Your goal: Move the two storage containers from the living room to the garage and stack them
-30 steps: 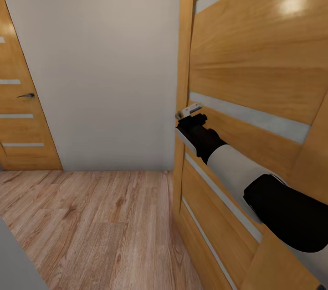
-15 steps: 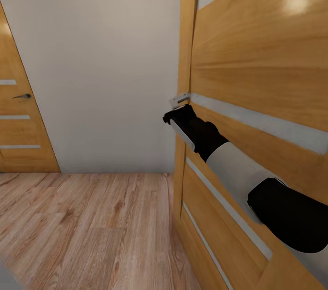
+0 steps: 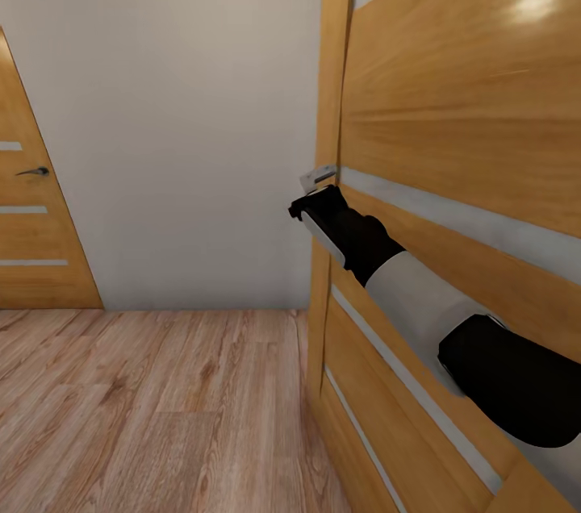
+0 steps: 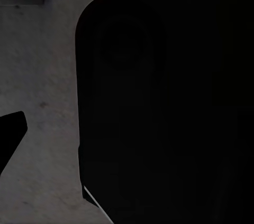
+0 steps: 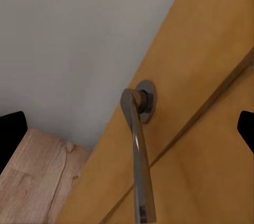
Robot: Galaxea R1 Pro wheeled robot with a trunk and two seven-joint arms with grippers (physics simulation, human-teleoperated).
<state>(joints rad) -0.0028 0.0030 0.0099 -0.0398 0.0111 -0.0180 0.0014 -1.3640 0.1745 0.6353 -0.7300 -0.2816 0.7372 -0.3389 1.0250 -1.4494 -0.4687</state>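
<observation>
The two storage containers are out of view. My right gripper (image 3: 309, 205) is stretched out to the edge of a wooden door (image 3: 460, 110), just under its silver lever handle (image 3: 318, 176). In the right wrist view the right gripper (image 5: 131, 121) is open. Its black fingertips (image 5: 11, 134) sit wide apart at the picture's edges, and the metal lever handle (image 5: 138, 150) lies between them, untouched. In the left wrist view one black finger (image 4: 10, 137) of the left gripper shows far out at the edge, beside a large dark body panel (image 4: 164, 102).
A light wood-plank floor (image 3: 161, 408) runs to a plain pale wall (image 3: 177, 118). A second wooden door (image 3: 28, 231) with a dark handle (image 3: 32, 172) stands at the far left. The near door's frame (image 3: 331, 77) rises right beside my right arm.
My right gripper has moved up and left, closer under the lever handle, then held still. The view has shifted slightly, sliding the far left door toward the edge.
</observation>
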